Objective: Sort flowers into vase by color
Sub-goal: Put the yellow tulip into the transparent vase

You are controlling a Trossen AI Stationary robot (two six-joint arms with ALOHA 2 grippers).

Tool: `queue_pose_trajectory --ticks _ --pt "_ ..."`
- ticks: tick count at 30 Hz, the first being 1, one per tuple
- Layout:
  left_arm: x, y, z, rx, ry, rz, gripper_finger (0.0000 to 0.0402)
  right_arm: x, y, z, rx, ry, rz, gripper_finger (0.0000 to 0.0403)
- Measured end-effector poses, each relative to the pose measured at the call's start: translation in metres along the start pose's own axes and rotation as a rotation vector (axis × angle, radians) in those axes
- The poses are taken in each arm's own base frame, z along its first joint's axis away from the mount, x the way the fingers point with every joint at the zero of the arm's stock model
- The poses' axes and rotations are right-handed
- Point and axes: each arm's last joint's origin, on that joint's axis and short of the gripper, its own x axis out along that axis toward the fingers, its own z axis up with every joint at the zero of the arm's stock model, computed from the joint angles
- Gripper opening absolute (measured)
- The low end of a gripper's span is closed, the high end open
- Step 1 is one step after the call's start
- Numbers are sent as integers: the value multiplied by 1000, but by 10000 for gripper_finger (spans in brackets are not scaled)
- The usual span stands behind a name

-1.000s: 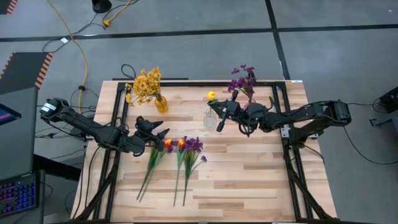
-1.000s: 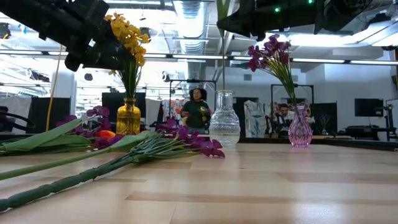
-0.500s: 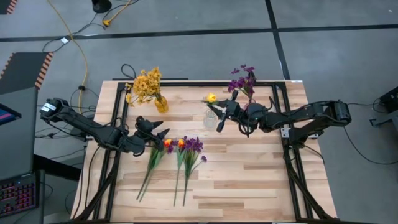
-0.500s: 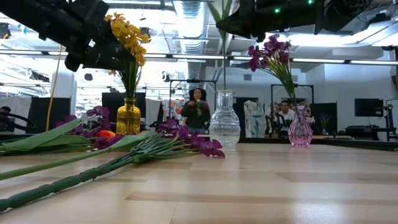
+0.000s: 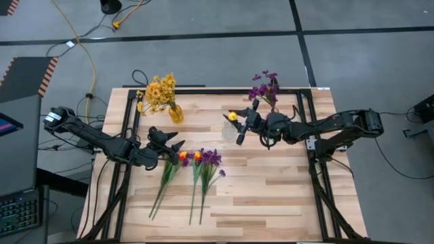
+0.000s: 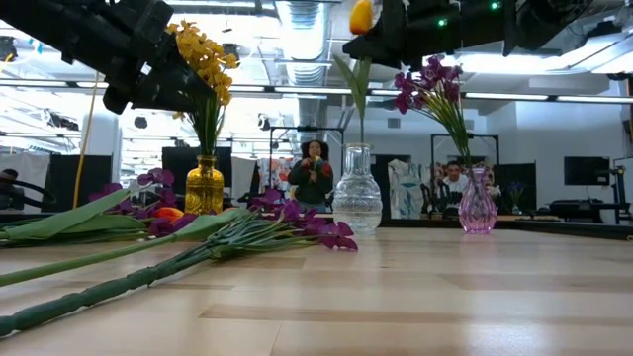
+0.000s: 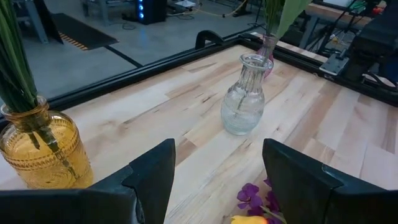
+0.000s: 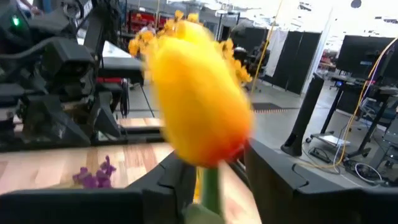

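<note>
Tulip (image 6: 362, 17) stands in the clear vase (image 6: 356, 191), right gripper (image 5: 245, 120) just above with jaws apart. Left gripper (image 5: 169, 144) waits open beside the vase. Light, floppy stems; grab mid-stem.

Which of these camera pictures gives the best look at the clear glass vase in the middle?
The left wrist view: the clear vase shows whole, a green stem entering it. The low view shows it side-on against room clutter; from above it is partly hidden; the right wrist view misses it.
</note>
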Motion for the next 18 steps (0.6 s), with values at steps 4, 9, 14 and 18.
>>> queue_pose_trajectory --ticks 4,9,14,18 --pt "0 0 0 0 0 -1 229 0 0 -3 -11 30 5 183" --pt "0 0 0 0 1 -1 229 0 1 -5 -16 54 10 218" --pt "0 0 0 0 1 -2 229 0 1 -6 -8 63 8 246" --pt "0 0 0 0 1 -2 229 -1 2 -6 -9 69 -35 250"
